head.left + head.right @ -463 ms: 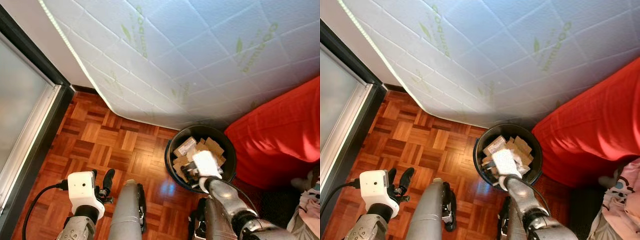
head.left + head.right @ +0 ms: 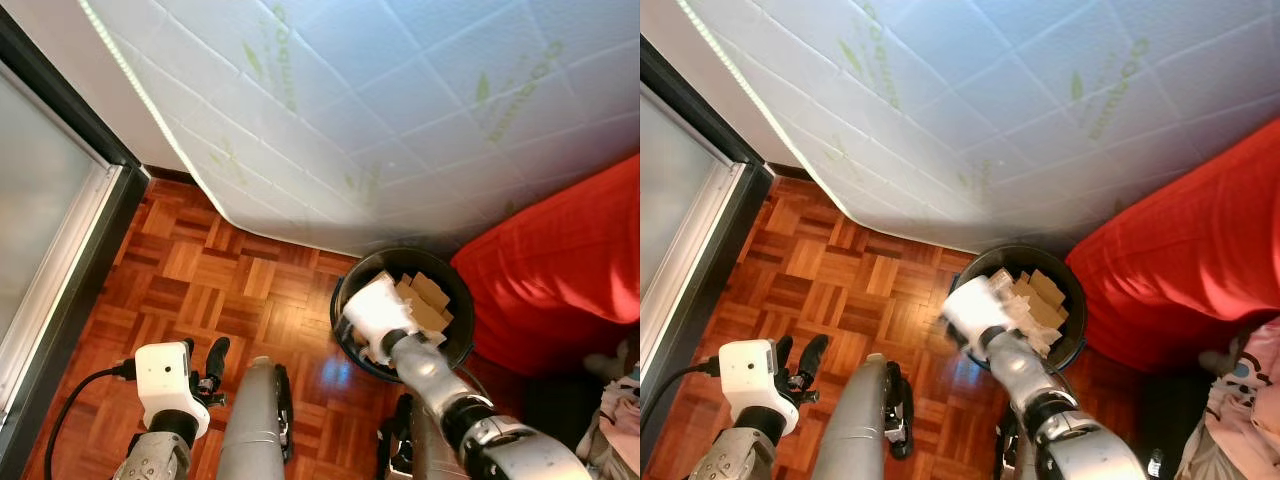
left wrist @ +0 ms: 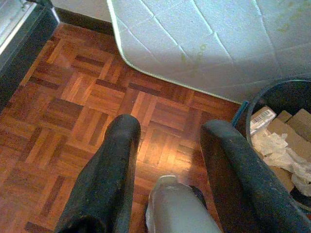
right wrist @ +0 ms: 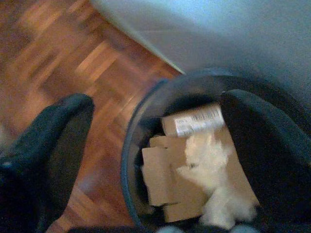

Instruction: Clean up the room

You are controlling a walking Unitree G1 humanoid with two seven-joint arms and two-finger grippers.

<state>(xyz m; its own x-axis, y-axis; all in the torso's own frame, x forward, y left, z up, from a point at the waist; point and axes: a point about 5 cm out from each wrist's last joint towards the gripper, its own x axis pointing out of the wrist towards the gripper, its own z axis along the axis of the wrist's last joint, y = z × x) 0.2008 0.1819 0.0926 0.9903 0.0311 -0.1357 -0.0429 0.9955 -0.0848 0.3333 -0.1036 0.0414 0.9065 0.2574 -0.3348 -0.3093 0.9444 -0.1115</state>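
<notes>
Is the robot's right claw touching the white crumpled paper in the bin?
Apart. In the right wrist view the right claw is open, and the white paper lies down in the black bin between its fingers, touching neither.

Both arms were silver metal w/ white boxy wrist cam housings, left gripper [image 3: 170, 170] had 2 long matte-black rounded fingers [image 3: 104, 179], black cable [image 2: 70, 405] looped off left wrist, right gripper [image 4: 155, 160] fingers same black, blurred.

A white quilted mattress [image 2: 400, 110] leans over the parquet floor [image 2: 220, 290]; a red cover [image 2: 560, 270], perhaps bedding, lies beside it.
</notes>
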